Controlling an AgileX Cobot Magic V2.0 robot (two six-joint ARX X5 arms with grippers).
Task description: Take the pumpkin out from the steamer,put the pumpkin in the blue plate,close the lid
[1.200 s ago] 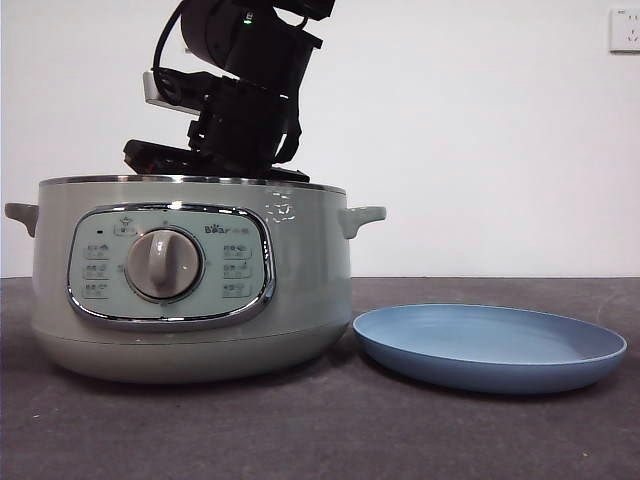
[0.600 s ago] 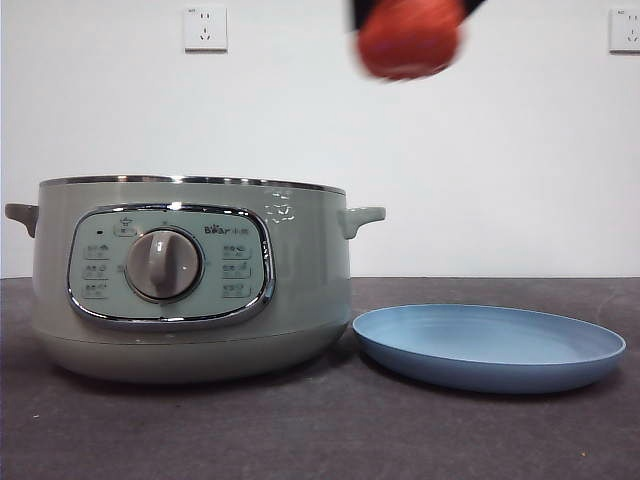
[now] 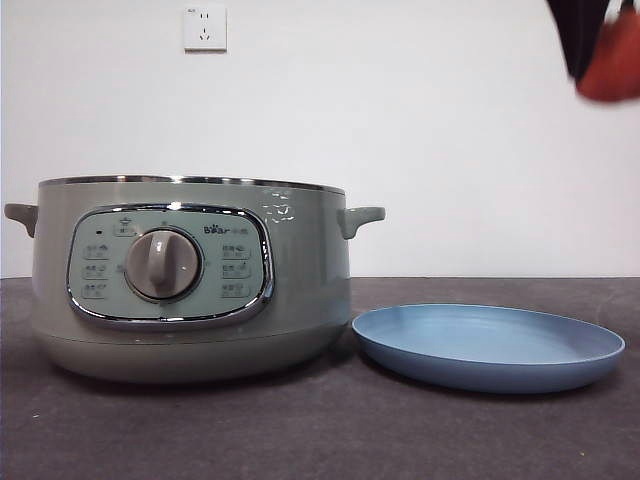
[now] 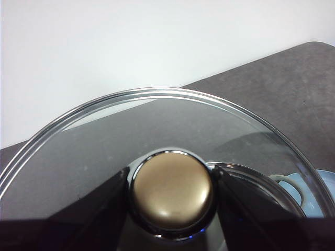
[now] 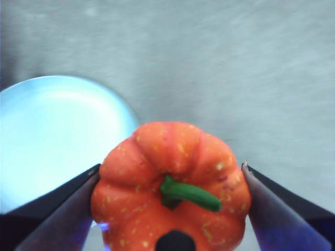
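While the pumpkin (image 5: pixel 170 185) hangs in the air clamped between the right gripper (image 5: pixel 170 209)'s two jaws, stem up, the step in hand is the carry from pot to plate. In the front view it shows only as a blurred orange patch at the top right corner, high above the table and out past the plate's far rim. The blue plate (image 3: pixel 490 348) lies empty on the table just beside the steamer (image 3: pixel 190 280), which stands open. The left gripper (image 4: pixel 170 193) holds the lid (image 4: pixel 104 136) by its knob, a jaw pressed to each side — aloft and out of the front view. Next, I judge, the pumpkin must come back over the plate's middle and down before the jaws release — then the lid goes on.
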